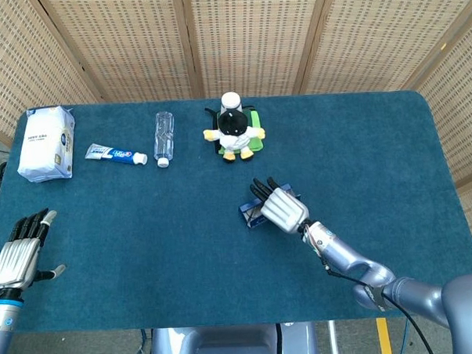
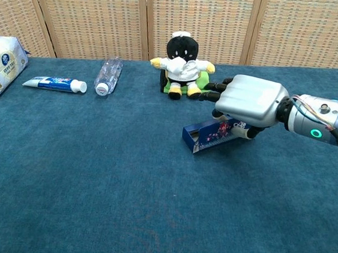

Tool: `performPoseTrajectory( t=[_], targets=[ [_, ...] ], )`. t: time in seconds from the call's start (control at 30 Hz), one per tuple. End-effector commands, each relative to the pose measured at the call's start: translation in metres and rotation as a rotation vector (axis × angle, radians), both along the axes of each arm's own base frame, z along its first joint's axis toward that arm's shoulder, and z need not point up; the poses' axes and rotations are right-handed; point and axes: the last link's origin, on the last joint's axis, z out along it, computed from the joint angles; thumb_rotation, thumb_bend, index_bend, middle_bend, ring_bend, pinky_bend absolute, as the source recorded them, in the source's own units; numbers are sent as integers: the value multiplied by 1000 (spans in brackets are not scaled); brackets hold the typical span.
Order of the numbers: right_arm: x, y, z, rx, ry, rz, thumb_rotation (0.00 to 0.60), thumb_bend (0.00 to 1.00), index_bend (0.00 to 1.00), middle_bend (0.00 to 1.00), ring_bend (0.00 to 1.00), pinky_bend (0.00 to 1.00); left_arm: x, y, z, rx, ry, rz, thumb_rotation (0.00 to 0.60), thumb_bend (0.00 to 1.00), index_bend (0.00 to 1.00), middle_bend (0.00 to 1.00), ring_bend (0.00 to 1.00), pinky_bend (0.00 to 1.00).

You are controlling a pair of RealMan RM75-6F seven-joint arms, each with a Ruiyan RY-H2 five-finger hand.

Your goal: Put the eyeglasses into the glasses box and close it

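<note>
Glasses box (image 2: pixel 210 136) — mid-table, at 5 o'clock from the plush toy (image 2: pixel 182 67). Right hand (image 2: pixel 246 101) lies over it, fingers extended; grip cannot be told. Left hand (image 1: pixel 18 255) — 8 o'clock table edge, fingers apart, empty.

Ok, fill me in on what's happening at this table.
The robot's right hand rests on top of a small blue glasses box near the middle of the blue table, and appears to be holding it; from here I cannot tell whether the eyeglasses are inside or the lid is fully shut. The left hand hovers at the near left edge, fingers apart, holding nothing. Along the far side lie a tissue pack, a toothpaste tube, a water bottle and a plush toy, all untouched.
</note>
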Motion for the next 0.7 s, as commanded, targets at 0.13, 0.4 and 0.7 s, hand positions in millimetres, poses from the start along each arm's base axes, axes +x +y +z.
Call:
performPoseTrajectory(
  t=[0.13,0.4,0.7],
  targets=[
    [8,-8,-3,-18,-11,-16,600,569,714,115,0,204,0,0,0,0,-1,1,600,29,0,0,0,0],
    [15,-18,-7,-38,-15,-50,600,569,714,115,0,204,0,0,1,-3,-4,2,600,29,0,0,0,0],
    [22,-25,-17,-51,-8,-84,600,519,293,115,0,204,0,0,1,-6,-7,3,600,29,0,0,0,0]
  ],
)
